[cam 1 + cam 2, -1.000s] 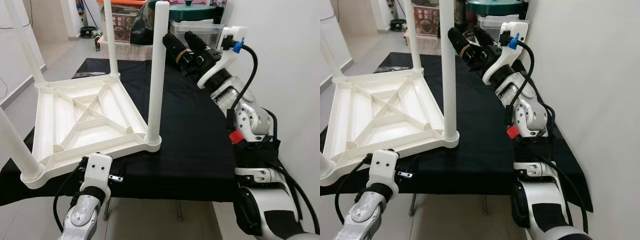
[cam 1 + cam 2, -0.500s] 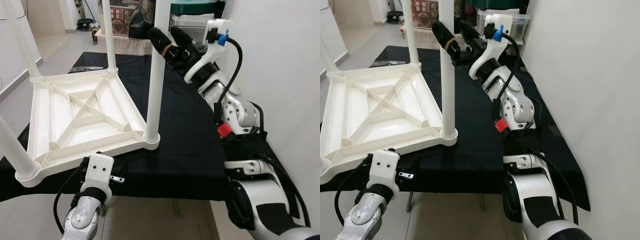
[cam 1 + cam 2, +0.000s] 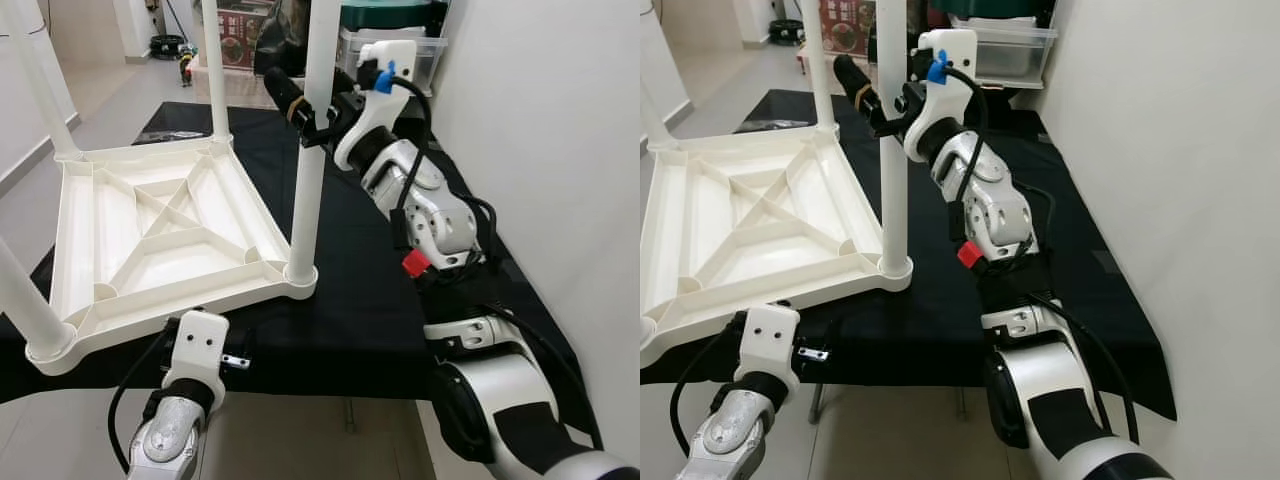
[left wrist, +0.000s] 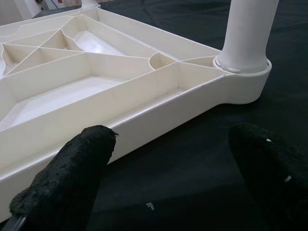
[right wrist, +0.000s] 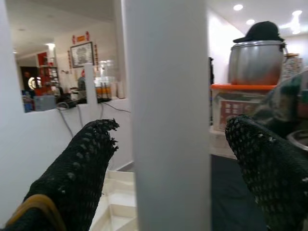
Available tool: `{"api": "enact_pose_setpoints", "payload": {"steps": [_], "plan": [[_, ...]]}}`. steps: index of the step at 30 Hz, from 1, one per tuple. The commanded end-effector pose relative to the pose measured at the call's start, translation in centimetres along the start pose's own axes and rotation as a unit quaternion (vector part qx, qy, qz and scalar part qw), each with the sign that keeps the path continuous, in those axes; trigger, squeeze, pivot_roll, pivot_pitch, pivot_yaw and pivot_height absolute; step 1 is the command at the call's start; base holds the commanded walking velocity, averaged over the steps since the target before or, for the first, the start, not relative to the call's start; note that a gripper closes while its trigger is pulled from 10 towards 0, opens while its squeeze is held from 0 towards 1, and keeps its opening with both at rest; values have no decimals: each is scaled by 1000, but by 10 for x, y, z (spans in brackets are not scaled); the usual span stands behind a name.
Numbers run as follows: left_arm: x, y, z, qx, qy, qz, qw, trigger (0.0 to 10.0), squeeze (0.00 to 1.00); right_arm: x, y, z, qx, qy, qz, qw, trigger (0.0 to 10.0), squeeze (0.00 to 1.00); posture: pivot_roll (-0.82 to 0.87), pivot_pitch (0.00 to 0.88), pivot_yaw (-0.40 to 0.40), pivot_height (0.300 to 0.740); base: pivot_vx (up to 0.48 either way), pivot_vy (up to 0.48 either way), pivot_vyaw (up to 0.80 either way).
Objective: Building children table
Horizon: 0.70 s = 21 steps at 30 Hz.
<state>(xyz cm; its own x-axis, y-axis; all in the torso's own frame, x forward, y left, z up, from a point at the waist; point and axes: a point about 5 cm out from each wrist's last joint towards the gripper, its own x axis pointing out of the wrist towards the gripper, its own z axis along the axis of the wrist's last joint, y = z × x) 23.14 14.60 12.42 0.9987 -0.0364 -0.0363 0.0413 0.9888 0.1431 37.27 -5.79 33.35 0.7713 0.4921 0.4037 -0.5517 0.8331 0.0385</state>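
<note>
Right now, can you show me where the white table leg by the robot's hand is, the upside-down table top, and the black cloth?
white table leg (image 3: pixel 309 190), left eye view, middle of the upright pole.
upside-down table top (image 3: pixel 160 235), left eye view, ribbed underside.
black cloth (image 3: pixel 370 300), left eye view, bare patch beside the leg's socket.

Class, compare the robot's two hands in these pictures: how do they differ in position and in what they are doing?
The right hand is raised, its open fingers either side of the upright white leg; the left hand sits low at the near edge of the black-covered table. The right hand brackets the leg without clearly touching it; the left hand, open, faces the side rail of the upside-down tabletop with nothing between its fingers. Both have black fingers and are open.
</note>
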Motion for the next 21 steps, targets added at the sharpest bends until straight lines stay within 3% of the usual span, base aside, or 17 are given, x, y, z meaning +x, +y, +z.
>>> {"api": "enact_pose_setpoints", "payload": {"steps": [1, 14, 19, 20, 21], "plan": [[-2, 0, -1, 4, 6, 2, 1000, 10000, 0, 0, -7, -4, -26, 7, -41, 999, 0, 0, 74, 42, -125, 740, 0, 0, 0], [-1, 0, -1, 8, 8, 7, 1000, 10000, 0, -4, -37, 5, -78, 16, -193, 978, 0, 0, 75, 42, -123, 740, 0, 0, 0], [-1, 0, -1, 9, 8, 7, 1000, 10000, 0, -6, -39, 2, -64, 24, -208, 976, 0, 0, 76, 41, -120, 740, 0, 0, 0], [-1, 0, -1, 10, 8, 7, 1000, 10000, 0, -7, -42, 1, -49, 31, -219, 974, 0, 0, 77, 43, -120, 740, 0, 0, 0], [-1, 0, -1, 10, 8, 8, 1000, 10000, 0, -6, -47, -2, -1, 41, -231, 972, 0, 0, 77, 44, -121, 740, 0, 0, 0]]}}
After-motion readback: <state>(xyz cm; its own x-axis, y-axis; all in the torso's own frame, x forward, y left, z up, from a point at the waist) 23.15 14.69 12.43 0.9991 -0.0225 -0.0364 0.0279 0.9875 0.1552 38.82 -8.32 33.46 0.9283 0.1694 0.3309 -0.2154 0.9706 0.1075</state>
